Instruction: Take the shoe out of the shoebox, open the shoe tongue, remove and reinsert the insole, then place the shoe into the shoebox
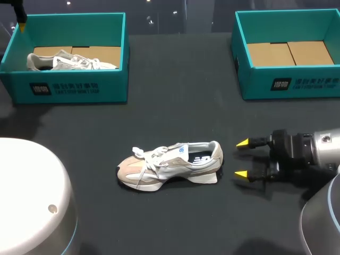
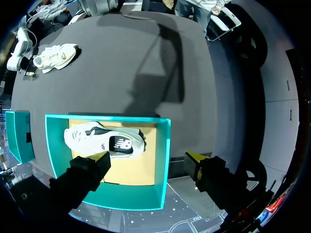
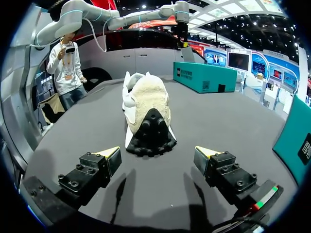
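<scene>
The shoe (image 1: pixel 170 164) rests on the dark worktop (image 1: pixel 175 106), a little toward 6 o'clock from its middle, with its toe to 9 o'clock and its heel to 3 o'clock. The right jaws stand apart near the heel, on its 3 o'clock side, touching nothing. A second shoe (image 1: pixel 69 61) lies in the left shoebox (image 1: pixel 79 87) at 10 o'clock. The left jaws hang apart above that box, holding nothing. The right shoebox (image 1: pixel 289 85) stands at 2 o'clock.
</scene>
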Motion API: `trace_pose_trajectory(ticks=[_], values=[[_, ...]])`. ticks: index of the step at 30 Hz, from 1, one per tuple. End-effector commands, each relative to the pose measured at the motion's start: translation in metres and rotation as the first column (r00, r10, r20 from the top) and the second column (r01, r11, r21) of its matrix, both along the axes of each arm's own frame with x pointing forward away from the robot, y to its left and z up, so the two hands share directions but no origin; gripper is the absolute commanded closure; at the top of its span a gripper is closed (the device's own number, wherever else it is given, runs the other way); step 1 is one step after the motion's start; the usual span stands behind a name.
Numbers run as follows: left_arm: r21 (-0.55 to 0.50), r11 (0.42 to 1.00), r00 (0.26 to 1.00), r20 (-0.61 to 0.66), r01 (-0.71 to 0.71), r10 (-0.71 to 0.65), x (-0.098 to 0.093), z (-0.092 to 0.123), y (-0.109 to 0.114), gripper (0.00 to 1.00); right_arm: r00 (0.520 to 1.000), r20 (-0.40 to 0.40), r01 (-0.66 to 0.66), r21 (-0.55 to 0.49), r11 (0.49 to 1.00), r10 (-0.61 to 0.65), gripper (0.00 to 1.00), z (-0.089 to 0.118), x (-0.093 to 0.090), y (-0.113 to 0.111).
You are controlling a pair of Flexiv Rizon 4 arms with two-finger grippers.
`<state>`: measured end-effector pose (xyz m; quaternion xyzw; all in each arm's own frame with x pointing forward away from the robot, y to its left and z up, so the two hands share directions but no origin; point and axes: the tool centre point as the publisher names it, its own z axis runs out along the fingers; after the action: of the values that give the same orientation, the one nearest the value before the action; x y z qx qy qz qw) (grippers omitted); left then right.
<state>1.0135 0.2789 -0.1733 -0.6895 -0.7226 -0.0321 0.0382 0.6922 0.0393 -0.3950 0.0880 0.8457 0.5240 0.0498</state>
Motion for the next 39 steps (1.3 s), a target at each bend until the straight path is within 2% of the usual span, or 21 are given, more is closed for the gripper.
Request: trace_pose_trajectory(ticks=[1, 23, 39], values=[[0.002, 1.000, 1.000, 0.000, 0.001, -0.001, 0.000, 0.001, 0.000, 0.00, 1.000, 0.003, -0.012, 0.006, 1.000, 0.012, 0.00, -0.003, 0.004, 0.007], [0.002, 1.000, 1.000, 0.000, 0.001, -0.001, 0.000, 0.001, 0.000, 0.00, 0.992, 0.000, -0.126, 0.066, 0.990, 0.126, 0.00, -0.008, 0.008, 0.057], [0.002, 1.000, 1.000, 0.000, 0.001, -0.001, 0.000, 0.001, 0.000, 0.00, 0.989, 0.007, -0.145, 0.080, 0.986, 0.145, 0.00, -0.011, 0.005, 0.079]])
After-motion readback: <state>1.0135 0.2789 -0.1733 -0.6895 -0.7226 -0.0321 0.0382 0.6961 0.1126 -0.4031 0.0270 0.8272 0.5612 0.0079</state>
